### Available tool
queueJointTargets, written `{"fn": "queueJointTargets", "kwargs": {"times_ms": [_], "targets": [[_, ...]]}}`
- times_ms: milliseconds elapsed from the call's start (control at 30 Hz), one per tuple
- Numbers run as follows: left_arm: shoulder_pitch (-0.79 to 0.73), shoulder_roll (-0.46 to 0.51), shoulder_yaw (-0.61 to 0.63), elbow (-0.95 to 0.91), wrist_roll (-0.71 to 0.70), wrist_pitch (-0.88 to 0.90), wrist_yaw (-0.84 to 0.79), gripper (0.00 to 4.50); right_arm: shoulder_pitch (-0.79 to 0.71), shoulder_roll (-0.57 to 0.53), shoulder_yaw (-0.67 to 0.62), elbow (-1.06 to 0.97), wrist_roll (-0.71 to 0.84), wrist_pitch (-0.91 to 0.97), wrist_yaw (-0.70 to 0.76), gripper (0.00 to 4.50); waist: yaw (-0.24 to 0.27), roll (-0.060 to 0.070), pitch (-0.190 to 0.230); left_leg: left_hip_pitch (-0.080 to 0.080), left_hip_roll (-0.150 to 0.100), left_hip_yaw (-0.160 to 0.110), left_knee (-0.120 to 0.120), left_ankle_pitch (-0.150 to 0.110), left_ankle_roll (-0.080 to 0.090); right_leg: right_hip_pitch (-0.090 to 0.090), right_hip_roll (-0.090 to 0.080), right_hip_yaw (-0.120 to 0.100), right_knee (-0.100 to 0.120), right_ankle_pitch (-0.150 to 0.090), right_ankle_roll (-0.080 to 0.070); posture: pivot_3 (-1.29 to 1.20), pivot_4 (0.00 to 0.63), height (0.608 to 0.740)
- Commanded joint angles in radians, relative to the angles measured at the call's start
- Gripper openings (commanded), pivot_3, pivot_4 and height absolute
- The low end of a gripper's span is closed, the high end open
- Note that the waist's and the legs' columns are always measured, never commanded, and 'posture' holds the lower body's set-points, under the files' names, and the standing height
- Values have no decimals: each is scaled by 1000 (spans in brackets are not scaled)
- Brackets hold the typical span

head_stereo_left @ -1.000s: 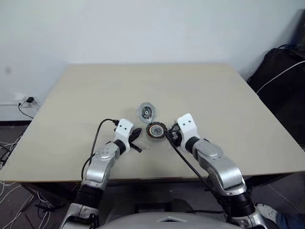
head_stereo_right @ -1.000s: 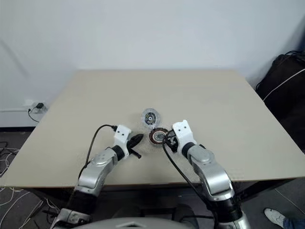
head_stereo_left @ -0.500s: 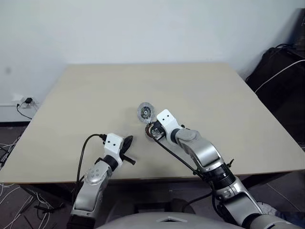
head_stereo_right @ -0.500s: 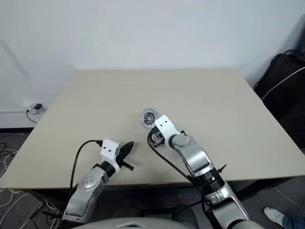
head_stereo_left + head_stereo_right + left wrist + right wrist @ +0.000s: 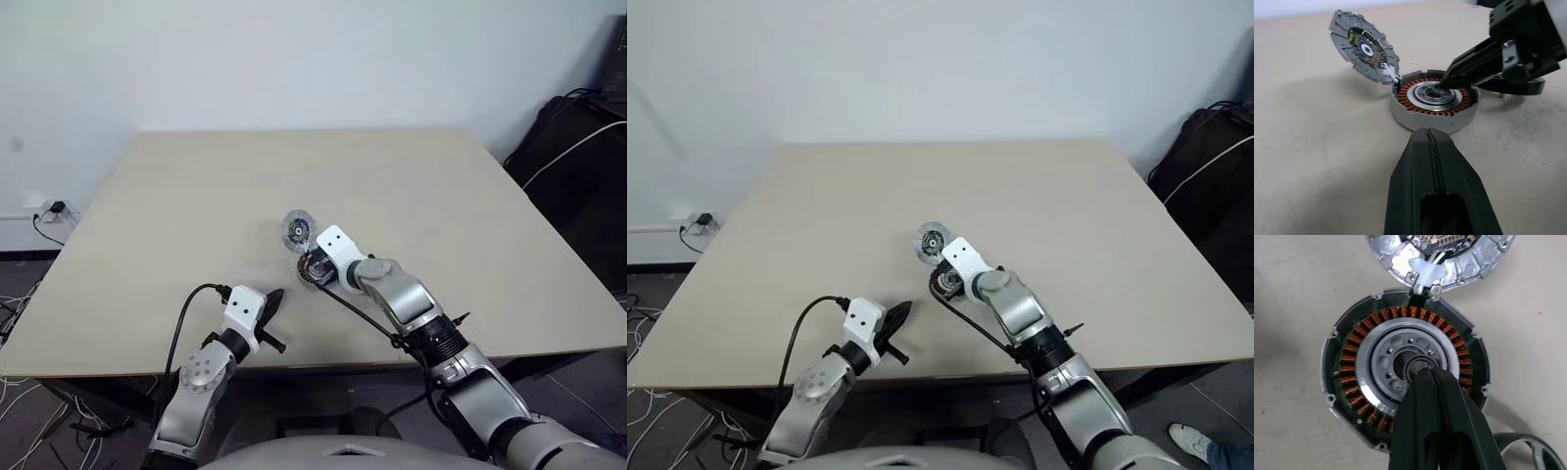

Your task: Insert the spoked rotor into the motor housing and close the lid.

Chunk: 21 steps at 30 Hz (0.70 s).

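Spoked rotor (image 5: 1520, 450): lies flat on the table (image 5: 441, 206), outside the housing, touching or just beside its near-right wall; only an arc of rim and one spoke show past the right fingers in the right wrist view.
Motor housing (image 5: 1405, 367): sits open and upright near the table's middle, copper windings ringing a silver centre with a small dark ring at the bore; no rotor seated.
Lid (image 5: 1364, 47): stands tilted up on the far-left side of the housing, joined at a hinge-like tab, inner face toward the near edge; not closed.
Right gripper (image 5: 1422, 373): fingers closed on the edge of the small ring, tips down at the centre bore of the housing.
Key relation: the rotor lies near and right of the right gripper's tips, on the arm's own side of the housing; as a flat wheel it has no long axis, so the rim is the likely place to pinch.
Left gripper (image 5: 270, 302): fingers pressed together, empty, well apart from the housing toward the near-left, pointing at it.
Nearer arm: the right, clearly.
Judgement: insertion not begun; the right fingers would need to spread and draw back from the bore to the rim.
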Motion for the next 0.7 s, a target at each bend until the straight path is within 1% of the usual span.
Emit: {"fn": "queueJointTargets", "kwargs": {"times_ms": [33,500,700], "targets": [[-13,2,3,-24,-17,-10,-8,0,-37,7,1,9,-17,-27,13,25,-3,0,0,0,0,0,0,0,0,0,0,0,0,0,0,0,0,740],[-13,-10,-1,-18,-11,-3,14,0,-68,35,72,55,-57,-44,95,25,-15,0,0,0,0,-1,0,1,-2,-2,0,0,7,0,0,0,0,740],[-9,-12,-2,-23,-14,-1,17,0,-74,56,69,84,-70,-64,97,25,-15,0,0,1,0,-1,0,1,-2,-2,0,0,7,0,0,0,0,740]]}}
